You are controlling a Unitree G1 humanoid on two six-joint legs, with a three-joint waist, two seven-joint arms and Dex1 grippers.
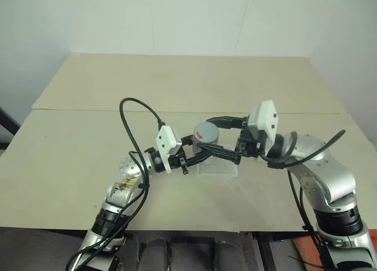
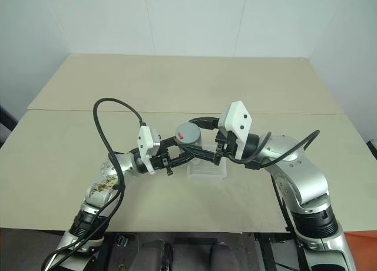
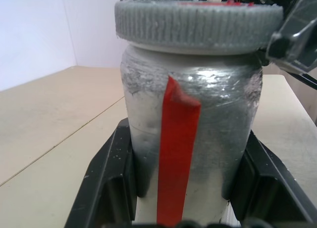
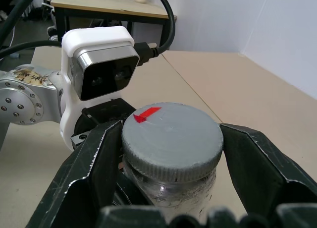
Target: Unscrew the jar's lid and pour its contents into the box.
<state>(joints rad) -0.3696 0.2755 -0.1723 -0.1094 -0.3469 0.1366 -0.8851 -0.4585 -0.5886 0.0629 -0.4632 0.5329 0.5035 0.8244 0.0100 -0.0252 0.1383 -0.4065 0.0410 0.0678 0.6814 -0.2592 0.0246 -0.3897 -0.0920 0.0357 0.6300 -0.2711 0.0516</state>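
Note:
The clear jar (image 3: 218, 124) with a red vertical stripe is held upright above the table, and my left gripper (image 3: 190, 188) is shut on its body, one black finger on each side. The grey lid (image 4: 171, 139) with a small red mark sits on top of the jar. My right gripper (image 4: 172, 148) comes in from the opposite side and is shut on the lid's rim. The translucent box (image 1: 227, 169) lies on the table directly beneath the jar. The contents are hidden behind the jar's cloudy wall.
The beige table (image 1: 177, 82) stretches wide behind and to both sides of the box, with a seam (image 1: 88, 110) running across it. A white wall stands behind the table's far edge. Black cables (image 1: 132, 115) loop above my left forearm.

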